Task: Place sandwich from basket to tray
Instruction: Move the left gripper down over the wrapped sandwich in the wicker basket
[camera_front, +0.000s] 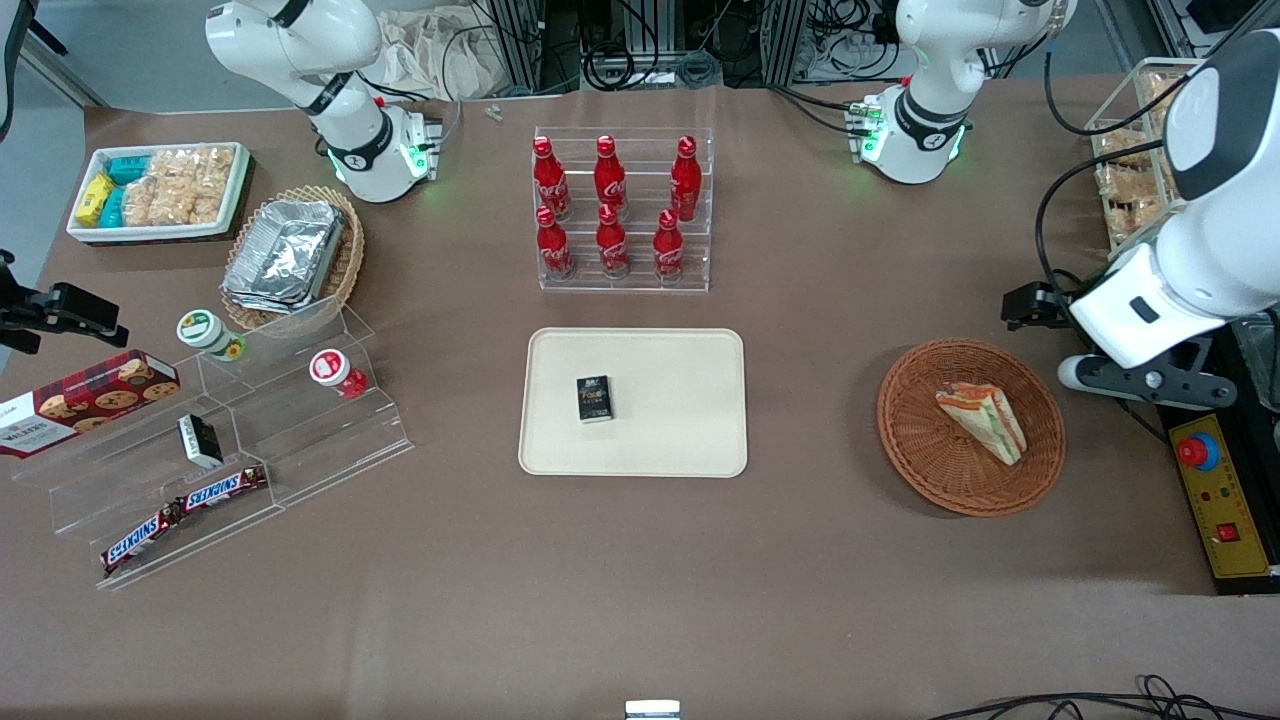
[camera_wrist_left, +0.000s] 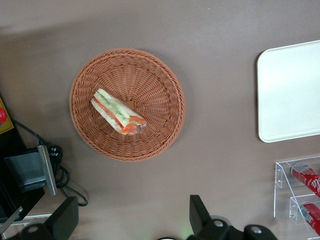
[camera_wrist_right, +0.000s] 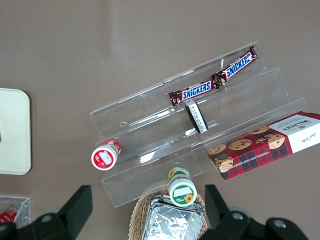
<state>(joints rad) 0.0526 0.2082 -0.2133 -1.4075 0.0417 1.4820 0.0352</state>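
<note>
- The sandwich (camera_front: 982, 421) lies on its side inside the round brown basket (camera_front: 910, 440), at the right of the front view. It rests a little off the basket's middle, its long edge running diagonally and its layered filling facing up, so a grip from above looks possible.
- The basket sits flat on the brown surface (camera_front: 800, 560), well apart from the tray (camera_front: 690, 440), with bare surface between them. The carry will probably be a simple sideways one.
- The tray lies at the centre of the front view, nearer to the camera than the clear rack of red bottles (camera_front: 622, 210). A small dark box (camera_front: 594, 398) already lies on it, slightly off centre toward the parked arm's end. The part of the tray nearest the basket is bare and seems the natural spot for the sandwich.
- The gripper (camera_wrist_left: 132, 220) hangs high above the surface just beside the basket, not yet over the sandwich. Its two dark fingers (camera_wrist_left: 64, 220) stand wide apart and hold nothing.
- The working arm enters at the right edge of the front view, its wrist bent so the camera looks straight down on basket and sandwich.
- Judging from this, the reach is barely started: the gripper must move over the sandwich, line up with its diagonal, then descend.
</note>
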